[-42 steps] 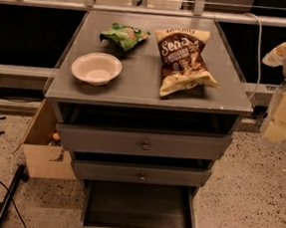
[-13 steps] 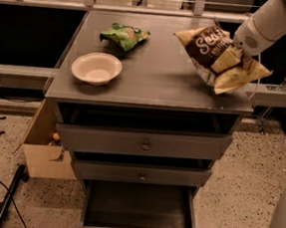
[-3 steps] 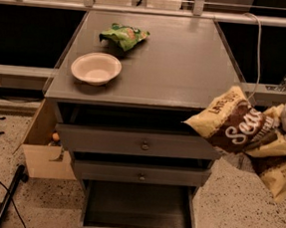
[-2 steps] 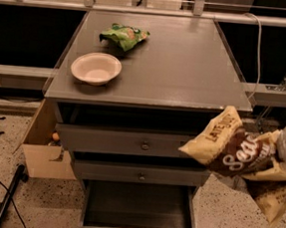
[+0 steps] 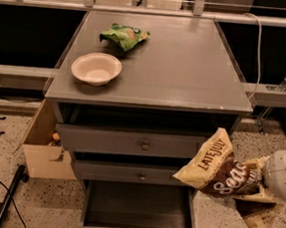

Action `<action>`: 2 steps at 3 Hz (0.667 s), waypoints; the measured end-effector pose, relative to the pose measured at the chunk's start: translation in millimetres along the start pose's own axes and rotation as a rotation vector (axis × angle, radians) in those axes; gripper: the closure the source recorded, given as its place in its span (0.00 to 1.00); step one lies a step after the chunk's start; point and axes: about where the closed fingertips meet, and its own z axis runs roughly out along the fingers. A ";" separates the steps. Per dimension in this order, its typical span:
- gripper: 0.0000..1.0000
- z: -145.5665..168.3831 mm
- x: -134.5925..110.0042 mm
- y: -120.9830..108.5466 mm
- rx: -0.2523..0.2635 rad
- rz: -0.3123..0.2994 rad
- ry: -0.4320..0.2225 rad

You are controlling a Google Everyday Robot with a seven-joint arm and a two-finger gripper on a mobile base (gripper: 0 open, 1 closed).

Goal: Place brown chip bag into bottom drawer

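While the gripper (image 5: 272,176) hangs at the near right of the bench (image 5: 187,65), jaws closed on the brown chip bag (image 5: 220,170), the bag hovers just right of the open bottom drawer (image 5: 137,208), above its rim. A good placement would swing it left over the drawer's middle, then lower it before release, lest its tan end catch the side wall.

High frontal view; hand (image 5: 277,175) lower right

Bench (image 5: 187,65) above, bottom drawer (image 5: 139,208) below.
You see the bowl (image 5: 96,68) front-left on the bench, the green bag (image 5: 125,35) behind it; your hand (image 5: 272,177) holds the brown chip bag (image 5: 218,168) just right of the open bottom drawer.
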 end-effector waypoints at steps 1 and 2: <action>1.00 17.1 8.3 3.6 -0.018 -0.003 0.001; 1.00 49.2 16.9 10.8 -0.041 -0.019 -0.021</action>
